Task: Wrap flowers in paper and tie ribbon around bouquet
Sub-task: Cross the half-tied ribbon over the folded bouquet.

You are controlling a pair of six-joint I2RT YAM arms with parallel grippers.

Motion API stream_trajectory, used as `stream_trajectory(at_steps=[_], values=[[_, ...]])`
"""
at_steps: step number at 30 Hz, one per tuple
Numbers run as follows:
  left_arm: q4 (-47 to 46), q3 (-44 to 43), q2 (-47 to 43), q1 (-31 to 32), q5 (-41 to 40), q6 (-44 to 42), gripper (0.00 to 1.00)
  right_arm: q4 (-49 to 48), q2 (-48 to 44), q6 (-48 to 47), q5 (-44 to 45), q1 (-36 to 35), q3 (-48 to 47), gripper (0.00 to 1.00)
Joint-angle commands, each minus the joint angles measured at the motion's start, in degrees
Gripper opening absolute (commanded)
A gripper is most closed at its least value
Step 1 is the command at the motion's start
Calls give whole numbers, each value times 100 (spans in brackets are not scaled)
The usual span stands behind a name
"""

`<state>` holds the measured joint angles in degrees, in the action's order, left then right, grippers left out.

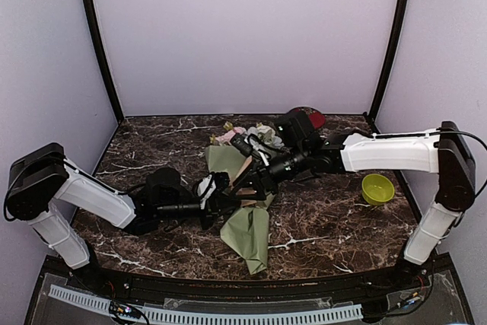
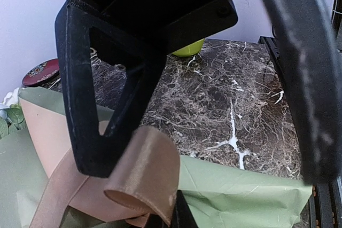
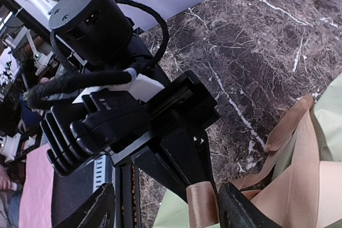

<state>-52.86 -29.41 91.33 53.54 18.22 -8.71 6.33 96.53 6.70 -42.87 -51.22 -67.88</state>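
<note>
The bouquet [image 1: 245, 227] lies mid-table, a sage-green paper [image 2: 240, 190] cone with a tan flap [image 2: 43, 126]. The flowers [image 1: 257, 135] show at its far, wide end. My left gripper [image 1: 226, 192] is shut on the ribbon [image 2: 144, 166], a shiny tan band that curls in a loop over its closed tips [image 3: 197, 180]. My right gripper [image 3: 165, 212] is open. Its two fingers [image 2: 88, 110] straddle the left gripper's tips and the pinched ribbon [image 3: 202, 204] without closing on them. A loose ribbon strand [image 3: 280, 132] trails across the bouquet.
A yellow-green bowl [image 1: 377, 188] stands at the right of the marble table [image 1: 327, 226]. A round red object [image 1: 310, 116] sits by the back wall. Both arms meet over the middle of the table, above the bouquet.
</note>
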Motion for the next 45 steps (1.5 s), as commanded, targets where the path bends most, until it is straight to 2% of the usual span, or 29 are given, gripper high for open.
stream_trajectory(at_steps=[1, 3, 8, 9, 11, 12, 14, 15, 16, 18, 21, 25, 30, 35, 39, 45], values=[[-96, -99, 20, 16, 133, 54, 0, -229, 235, -75, 68, 24, -38, 60], [-50, -116, 18, 16, 116, 45, 0, -79, 314, -138, 98, 25, -94, 47], [31, -132, -15, 7, 103, 86, 0, 289, 223, -447, 125, 33, -140, 4], [75, -141, -14, 0, 108, 95, 0, 310, 158, -484, 194, 33, -115, 0], [312, -220, -32, -1, 131, 124, 1, 218, 34, -457, 290, 54, -24, 0], [543, -276, -72, -1, 151, 124, 10, 154, -21, -412, 349, 73, 17, 0], [964, -348, -268, -10, 105, 155, 46, 120, -71, -343, 481, 111, 66, 0], [1051, -299, -429, -17, 56, 171, 59, 116, -73, -320, 519, 138, 85, 0], [1061, -187, -605, -37, -4, 195, 69, 113, -69, -304, 558, 165, 108, 0], [1052, 41, -976, -187, -91, 318, 80, 89, -41, -256, 562, 201, 134, 0], [1746, -167, -1178, -606, -440, 730, 78, 76, 20, -222, 500, 237, 115, 0], [2934, -739, -773, -1064, -1078, 1110, 59, 19, 43, -161, 418, 252, 75, 0], [3839, -1371, -86, -1427, -953, 1356, 56, 40, 14, -151, 463, 251, 105, 0], [3745, -1395, 243, -1607, -852, 1216, 57, 73, 76, -133, 418, 257, 92, 0], [3702, -1414, 438, -1601, -1239, 995, 59, 100, 102, -124, 360, 255, 55, 0], [3401, -1293, 487, -1601, -1268, 837, 48, 36, 25, -68, 363, 262, 120, 0]])
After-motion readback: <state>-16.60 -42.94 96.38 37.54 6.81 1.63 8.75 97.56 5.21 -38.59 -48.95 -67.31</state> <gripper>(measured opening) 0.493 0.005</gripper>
